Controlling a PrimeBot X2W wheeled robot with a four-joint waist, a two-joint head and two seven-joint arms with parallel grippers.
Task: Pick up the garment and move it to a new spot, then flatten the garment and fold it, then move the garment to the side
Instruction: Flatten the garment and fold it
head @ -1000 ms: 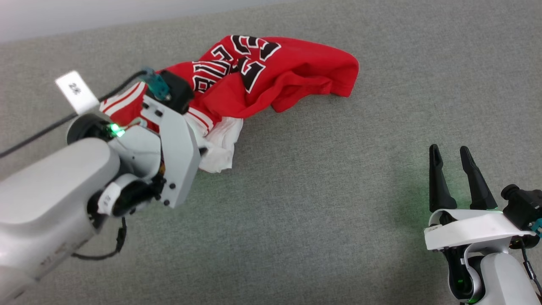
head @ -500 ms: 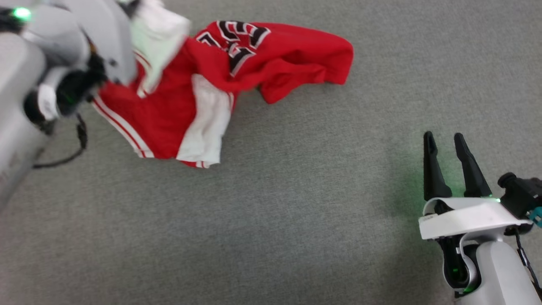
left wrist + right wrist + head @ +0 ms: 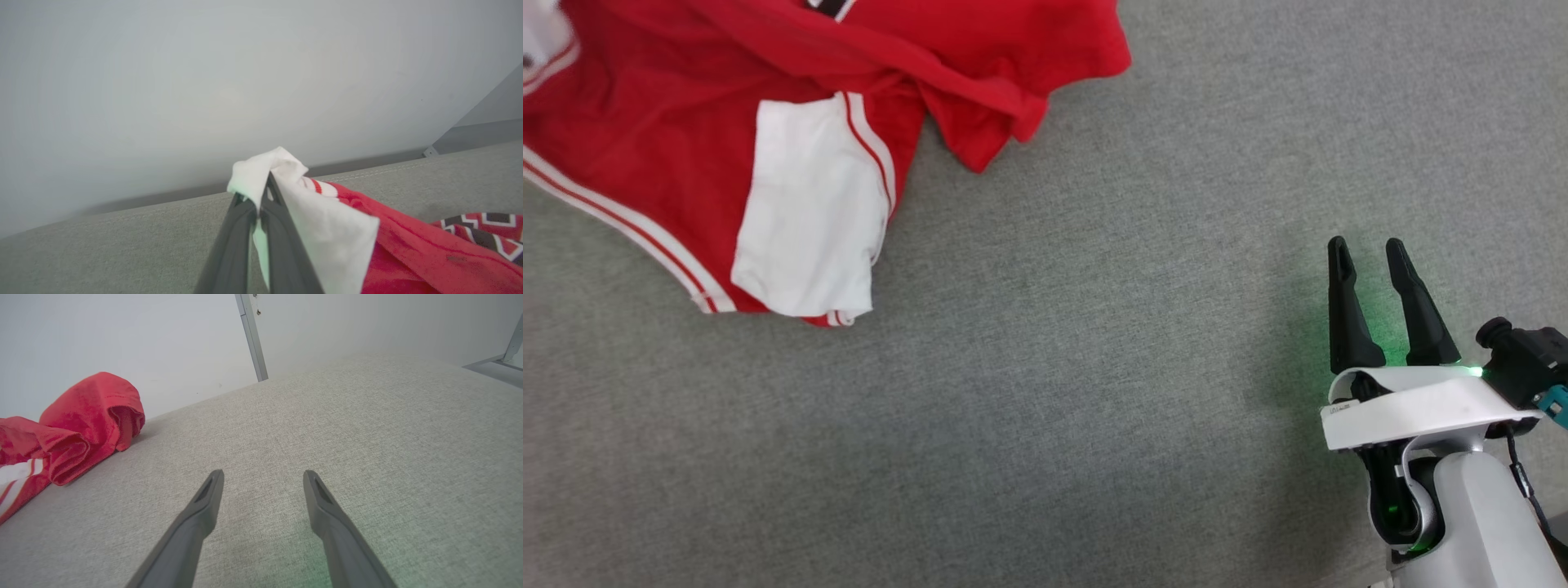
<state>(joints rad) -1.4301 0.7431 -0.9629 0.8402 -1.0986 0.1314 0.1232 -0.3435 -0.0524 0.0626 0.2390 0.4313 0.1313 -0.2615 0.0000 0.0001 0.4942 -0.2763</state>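
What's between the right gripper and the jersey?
Only bare grey cloth surface lies between the right gripper and the jersey, seen in the head view.

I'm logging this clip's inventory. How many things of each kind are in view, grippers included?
garment: 1
grippers: 2 (left gripper shut on the garment, right gripper open)
grey fabric surface: 1
total: 4

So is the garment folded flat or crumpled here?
Crumpled: the garment is bunched, white lining turned out, one white corner pinched in the shut left tool.
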